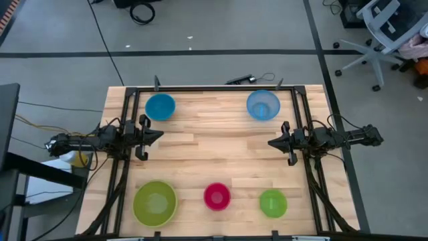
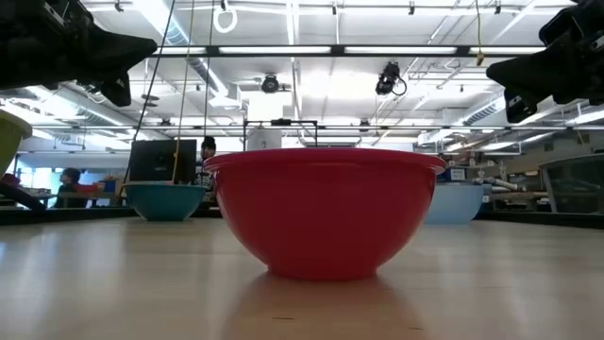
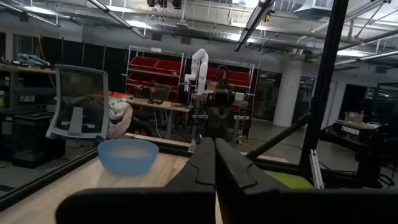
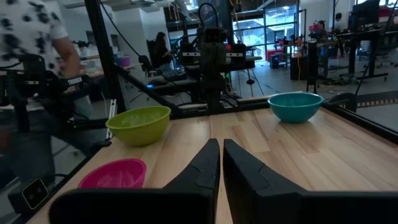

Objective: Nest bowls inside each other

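Observation:
Five bowls stand upright on their bases, apart, on the wooden table (image 1: 214, 154). The bright blue bowl (image 1: 160, 106) is far left and the pale blue bowl (image 1: 262, 105) far right. Along the near edge are the large yellow-green bowl (image 1: 155, 203), the magenta-red bowl (image 1: 217, 196) and the small green bowl (image 1: 273, 203). My left gripper (image 1: 157, 136) hovers at mid-left, shut and holding nothing, pointing right. My right gripper (image 1: 273, 142) hovers at mid-right, shut and holding nothing, pointing left. Both are well above the tabletop (image 2: 142, 47) (image 2: 495, 68).
Black frame rails (image 1: 214, 88) run along the table's far edge and down both sides. The table's middle between the two grippers is bare wood. An office chair (image 1: 384, 27) and cables lie on the floor beyond the far edge. A person (image 4: 34, 37) stands past the table's near left corner.

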`<move>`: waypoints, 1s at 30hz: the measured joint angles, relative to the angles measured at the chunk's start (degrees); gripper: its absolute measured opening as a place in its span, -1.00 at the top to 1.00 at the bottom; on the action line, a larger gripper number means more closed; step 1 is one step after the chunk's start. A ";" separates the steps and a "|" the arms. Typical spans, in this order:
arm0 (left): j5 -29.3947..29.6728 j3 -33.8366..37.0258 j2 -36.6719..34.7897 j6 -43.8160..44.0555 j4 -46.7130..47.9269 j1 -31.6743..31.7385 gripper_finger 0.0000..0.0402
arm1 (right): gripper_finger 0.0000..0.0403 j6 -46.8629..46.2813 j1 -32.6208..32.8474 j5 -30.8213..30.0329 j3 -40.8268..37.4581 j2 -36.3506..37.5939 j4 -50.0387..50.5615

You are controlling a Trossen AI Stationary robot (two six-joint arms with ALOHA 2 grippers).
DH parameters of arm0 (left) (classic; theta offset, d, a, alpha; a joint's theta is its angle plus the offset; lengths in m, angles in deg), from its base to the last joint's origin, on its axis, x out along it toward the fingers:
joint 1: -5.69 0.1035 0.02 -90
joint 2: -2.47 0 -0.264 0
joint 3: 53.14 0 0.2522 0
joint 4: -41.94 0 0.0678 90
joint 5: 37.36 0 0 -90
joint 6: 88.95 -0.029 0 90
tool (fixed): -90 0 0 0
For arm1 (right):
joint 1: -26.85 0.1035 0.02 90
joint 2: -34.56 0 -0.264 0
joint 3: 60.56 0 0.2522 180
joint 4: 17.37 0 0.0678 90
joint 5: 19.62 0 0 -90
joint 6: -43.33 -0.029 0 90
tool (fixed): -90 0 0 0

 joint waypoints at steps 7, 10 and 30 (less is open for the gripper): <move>-0.01 0.01 0.00 0.00 -0.01 0.01 1.00 | 0.85 0.00 0.02 0.01 0.01 0.02 0.01; -0.02 0.00 0.00 0.00 0.00 0.02 1.00 | 0.85 0.00 0.00 -0.01 0.01 0.01 0.00; 1.15 0.01 0.00 13.86 -1.27 0.04 1.00 | 0.85 0.00 0.00 -0.01 0.01 0.00 0.01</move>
